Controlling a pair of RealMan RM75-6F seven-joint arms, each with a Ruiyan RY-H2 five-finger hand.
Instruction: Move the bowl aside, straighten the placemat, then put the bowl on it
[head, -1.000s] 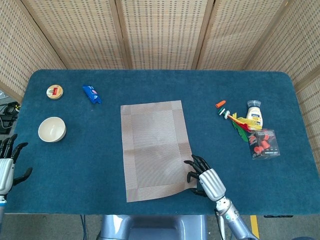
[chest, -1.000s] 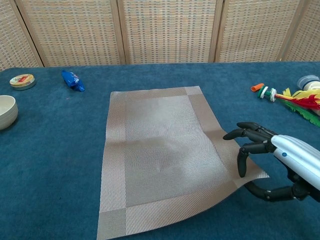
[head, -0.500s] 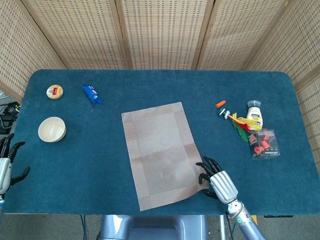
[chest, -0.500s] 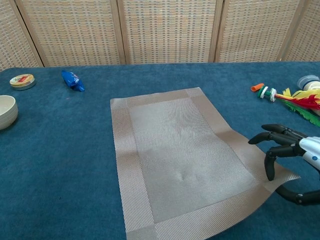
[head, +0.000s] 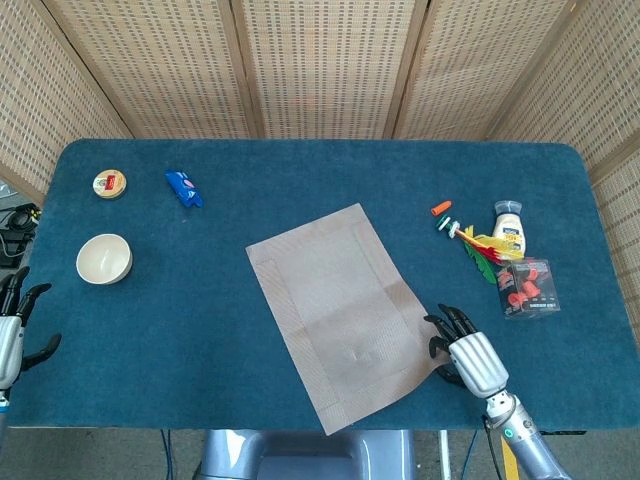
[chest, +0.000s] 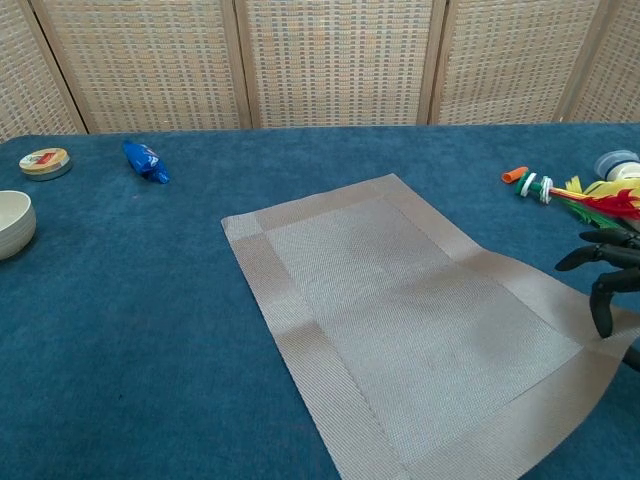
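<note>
The grey-brown woven placemat (head: 340, 310) lies slanted across the middle of the blue table, its near right corner lifted. My right hand (head: 468, 358) pinches that corner; in the chest view only its dark fingers (chest: 602, 290) show at the right edge, on the placemat (chest: 400, 320). The cream bowl (head: 104, 258) sits on the cloth far to the left, cut by the frame edge as the bowl (chest: 12, 222) in the chest view. My left hand (head: 12, 325) hovers at the left table edge below the bowl, fingers apart and holding nothing.
A round tin (head: 109, 183) and a blue wrapper (head: 183, 188) lie at the back left. At the right are a small bottle (head: 510, 226), a red-green-yellow feathered toy (head: 480, 245) and a clear box of red pieces (head: 530, 287). Woven screens stand behind the table.
My right hand has pulled the placemat's near right corner rightward, swinging the mat from nearly straight to strongly slanted. The left hand barely moved; the bowl stayed put.
</note>
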